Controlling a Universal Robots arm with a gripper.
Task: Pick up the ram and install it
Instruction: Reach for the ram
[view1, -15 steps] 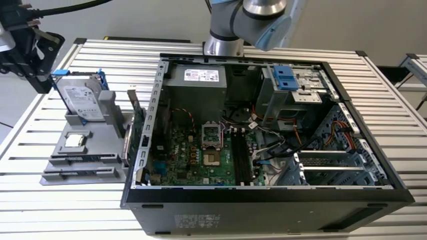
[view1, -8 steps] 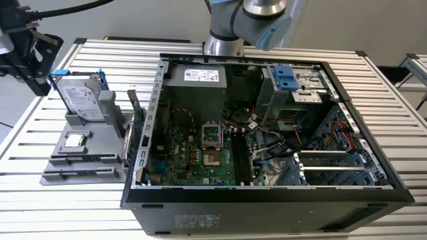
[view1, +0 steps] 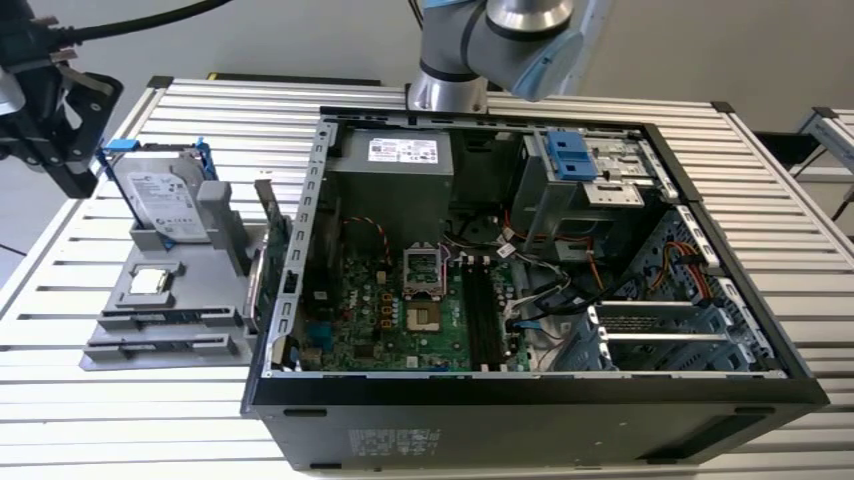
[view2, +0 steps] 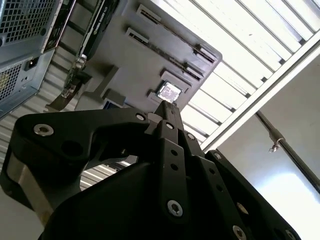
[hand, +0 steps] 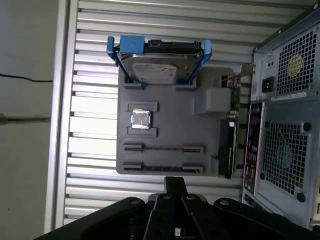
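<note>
My black gripper hangs at the exterior view's far left, above and beside the grey parts holder. Its fingers meet at one tip in both wrist views, shut with nothing between them. In the first wrist view the holder's two long slots each carry a thin dark strip standing edge-on. I take the strip nearer the gripper for the ram, though its colour is hidden from this angle. The open computer case shows the motherboard's black slots.
The holder also carries a silver hard drive in a blue frame, a small square chip and a green expansion card at its edge by the case. Everything rests on a ribbed metal table, whose edge lies beyond the holder.
</note>
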